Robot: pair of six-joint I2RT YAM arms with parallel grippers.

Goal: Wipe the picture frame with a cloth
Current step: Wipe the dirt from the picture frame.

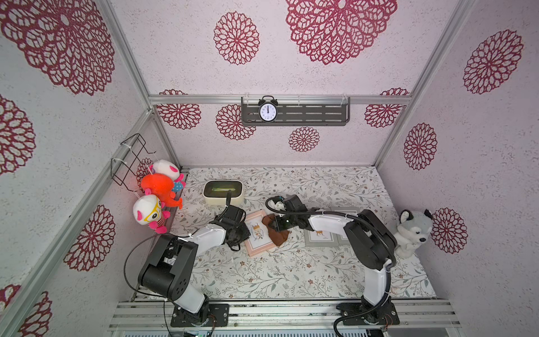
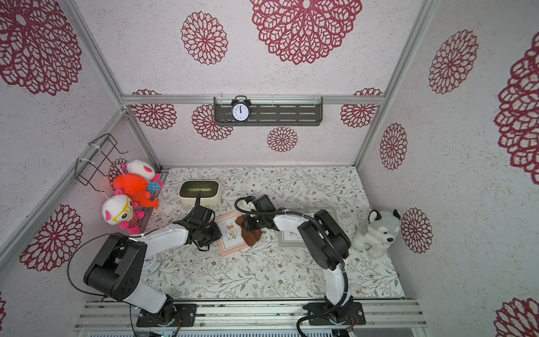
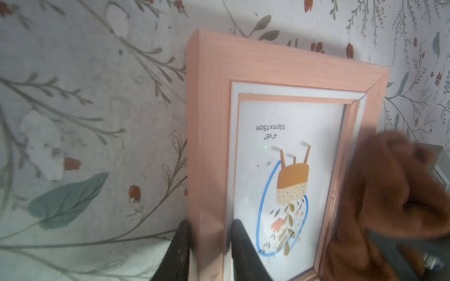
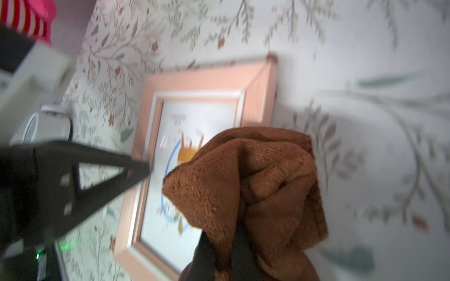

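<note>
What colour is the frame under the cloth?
The picture frame is salmon pink with white inner border; best in left wrist view.

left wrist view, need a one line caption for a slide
The left end effector clamps one rail of the frame while the cloth lies over its opposite edge.

Walls (image 1: 180, 58) (red rosettes (image 1: 236, 38)), shelf (image 1: 309, 115) — clock (image 1: 267, 111), floral table (image 1: 262, 277)

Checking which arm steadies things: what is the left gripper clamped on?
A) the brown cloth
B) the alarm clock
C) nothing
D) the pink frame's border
D: the left wrist view shows the left gripper with a finger on either side of the pink picture frame's border; the cloth is pinched by the right gripper.
</note>
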